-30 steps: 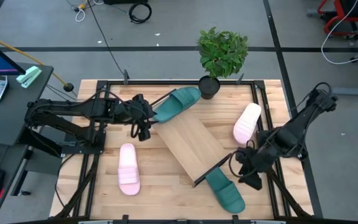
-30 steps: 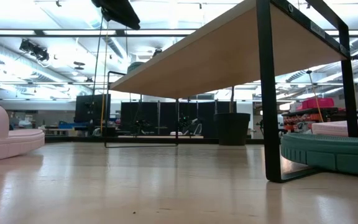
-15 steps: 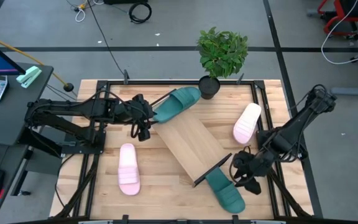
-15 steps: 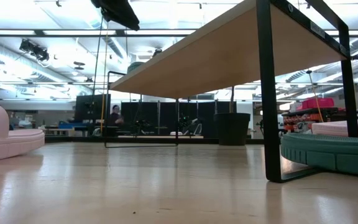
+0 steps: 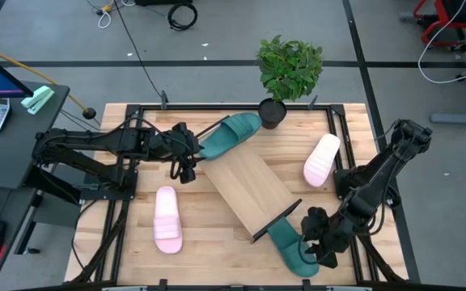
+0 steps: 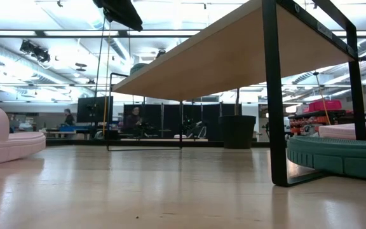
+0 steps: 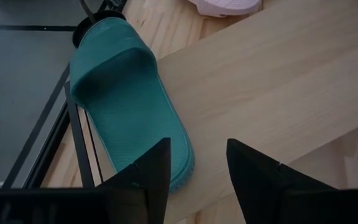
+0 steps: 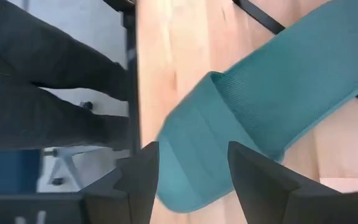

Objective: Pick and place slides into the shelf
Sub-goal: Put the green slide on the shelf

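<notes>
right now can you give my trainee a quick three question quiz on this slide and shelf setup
1. True or false: all four slides lie on the shelf.
2. Which claw hovers over the teal slide by the shelf's near end? A) left B) right
3. How many pink slides are in the high view?

Key:
1. False; only the teal slide by the plant overlaps the shelf's end.
2. B, the right claw, open. The left claw, open, waits at the far end.
3. Two.

You get bright, even ceiling light; the worktop shows soft glare, and the right wrist view is motion-blurred.
</notes>
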Motion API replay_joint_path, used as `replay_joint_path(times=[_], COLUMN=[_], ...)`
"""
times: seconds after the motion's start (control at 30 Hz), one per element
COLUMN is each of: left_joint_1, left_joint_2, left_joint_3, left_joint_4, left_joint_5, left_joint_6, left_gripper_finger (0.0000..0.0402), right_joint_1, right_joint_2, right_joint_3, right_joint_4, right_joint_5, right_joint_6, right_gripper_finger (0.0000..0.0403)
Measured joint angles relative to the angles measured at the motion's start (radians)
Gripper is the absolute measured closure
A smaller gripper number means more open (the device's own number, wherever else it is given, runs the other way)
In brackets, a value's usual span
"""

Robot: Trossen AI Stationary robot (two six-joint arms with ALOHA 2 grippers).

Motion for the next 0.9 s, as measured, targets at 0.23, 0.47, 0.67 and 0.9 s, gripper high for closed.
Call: replay_joint_path(times=[0.23,0.47,0.67,0.9], left_joint_1=[0.000,0.000,0.000,0.000], left_joint_2=[0.000,0.000,0.000,0.000], left_joint_3=[0.000,0.000,0.000,0.000], left_joint_4=[0.000,0.000,0.001,0.001], left_joint_5=[0.000,0.000,0.000,0.000], left_joint_6=[-0.001,0.000,0.001,0.001], left_gripper_finger=[0.0239,0.0239,0.0239,0.0239], right_joint_1=[0.022,0.021,0.014,-0.015], right_joint_2=[0.094,0.140,0.143,0.143], right_joint_3=[0.000,0.000,0.000,0.000], right_joint_4=[-0.016,-0.019,-0.023,-0.044], right_joint_5=[0.035,0.061,0.070,0.069], right_joint_6=[-0.060,-0.108,-0.163,-0.215], right_gripper_finger=[0.0205,0.0205,0.0205,0.0205])
